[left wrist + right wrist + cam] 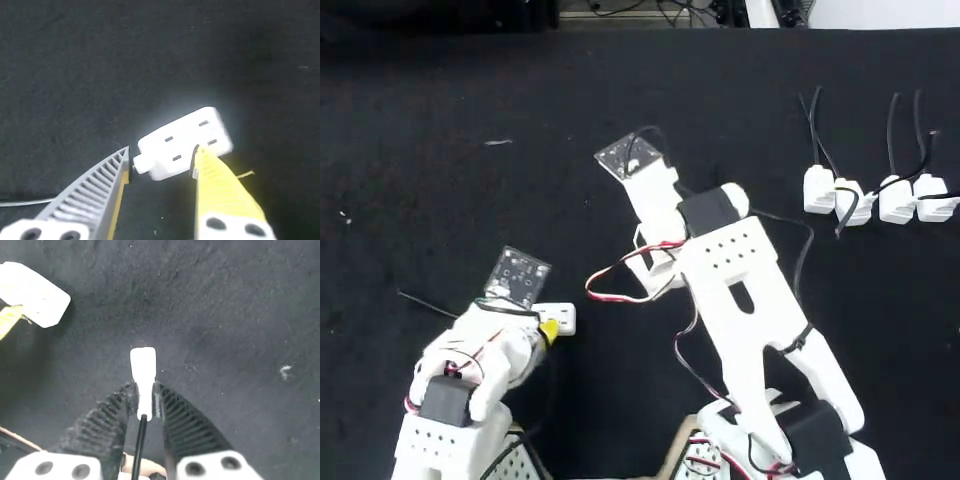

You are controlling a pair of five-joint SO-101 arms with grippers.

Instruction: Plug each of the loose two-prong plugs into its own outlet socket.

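My right tool (pixel 144 390) is clamped on a plug (pixel 143 365), whose body sticks straight out past the fingertips. The outlet block (pixel 182 142) lies on the surface (pixel 440 110) off to its left, nearer the arm bases, bracketed by my spread left tool (pixel 160 150).

The table cover (pixel 440 100) looked like matt black cloth, slightly rough and flecked with lint. The outlet block (pixel 182 142) was smooth white plastic with a faint sheen, the plug (pixel 143 367) likewise. The left gripper (pixel 160 157) had ribbed, matt plastic fingers (pixel 217 190).
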